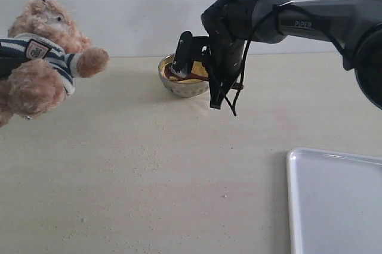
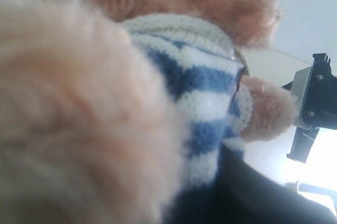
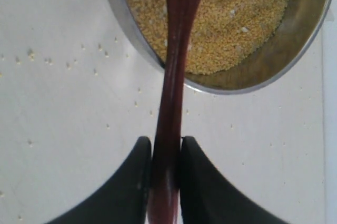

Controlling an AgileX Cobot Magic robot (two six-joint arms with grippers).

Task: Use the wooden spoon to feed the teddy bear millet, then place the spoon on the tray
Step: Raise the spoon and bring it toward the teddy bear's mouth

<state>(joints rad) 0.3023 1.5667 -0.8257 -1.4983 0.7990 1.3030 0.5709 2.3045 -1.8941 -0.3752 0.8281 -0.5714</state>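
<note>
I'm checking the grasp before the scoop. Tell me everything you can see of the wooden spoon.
The wooden spoon is slim, glossy and dark reddish-brown. Its long, thin handle is clamped by the right end effector and passes over the rim of the metal bowl. Its wider end lies in the yellow millet, with the tip cut off in the wrist view. In the exterior view it lies roughly level across the bowl.

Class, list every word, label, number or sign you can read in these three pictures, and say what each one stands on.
"PiPER": pale lettering on the dark link of the right arm.
Shield badge on the shirt of the teddy bear: too small to read.
Both wrist views: no text to be seen.
</note>
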